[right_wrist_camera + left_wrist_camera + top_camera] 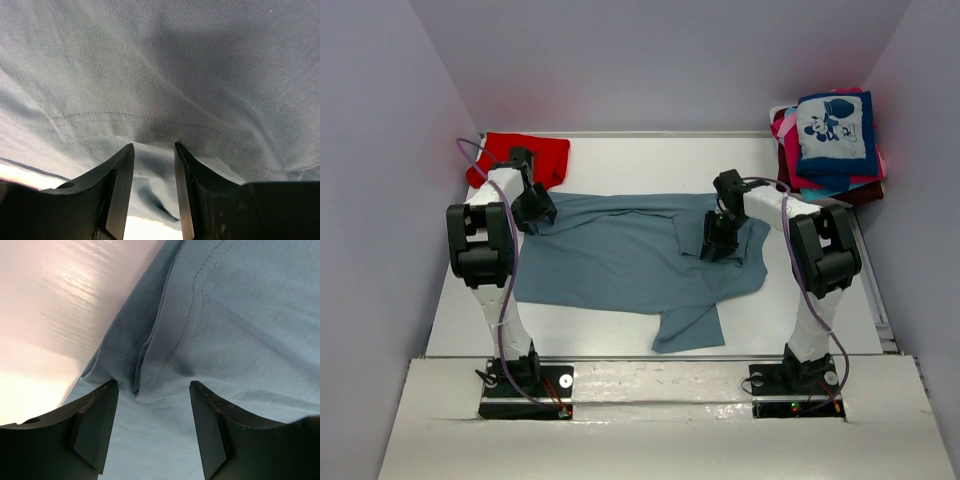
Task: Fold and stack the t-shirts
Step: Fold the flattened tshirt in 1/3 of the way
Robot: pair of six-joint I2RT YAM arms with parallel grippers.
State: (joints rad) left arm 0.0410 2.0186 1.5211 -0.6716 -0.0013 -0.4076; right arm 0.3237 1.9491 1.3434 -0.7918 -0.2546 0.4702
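Note:
A dusty grey-blue t-shirt (620,260) lies spread across the middle of the table, with its far side folded over onto the body. My left gripper (538,212) is at the shirt's far left corner. In the left wrist view it (152,385) is open, its jaws wide apart over a seamed fold of the shirt (225,330). My right gripper (720,243) is on the folded-over part. In the right wrist view it (154,145) is partly open, with a fold of the shirt (200,75) between its jaws below a hem.
A red t-shirt (525,155) lies at the back left, just behind my left arm. A stack of folded shirts sits at the back right, with the navy mouse-print one (835,130) on top. The white table (620,160) is walled on three sides.

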